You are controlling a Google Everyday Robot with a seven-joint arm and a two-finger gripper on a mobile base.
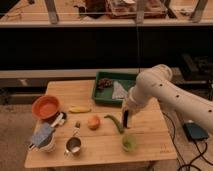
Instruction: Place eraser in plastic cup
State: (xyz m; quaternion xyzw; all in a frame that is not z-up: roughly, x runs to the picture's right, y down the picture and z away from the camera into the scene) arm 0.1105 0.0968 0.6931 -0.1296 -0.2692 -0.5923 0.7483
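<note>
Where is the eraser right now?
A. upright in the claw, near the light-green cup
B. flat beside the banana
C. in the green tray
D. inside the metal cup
A: the eraser hangs upright in the claw, by the plastic cup, not yet in it.

Pale wooden table [65,90] carrying: green rectangular tray [102,96] back right, round orange bowl [46,106] left, yellow banana [80,109], orange fruit [93,122], green chilli pepper [114,123] mid-table. Front: short light-green plastic cup [129,143], shiny metal cup [74,145], white cup with grey cloth [44,138]. Gripper [125,116] over the table between tray and plastic cup.
</note>
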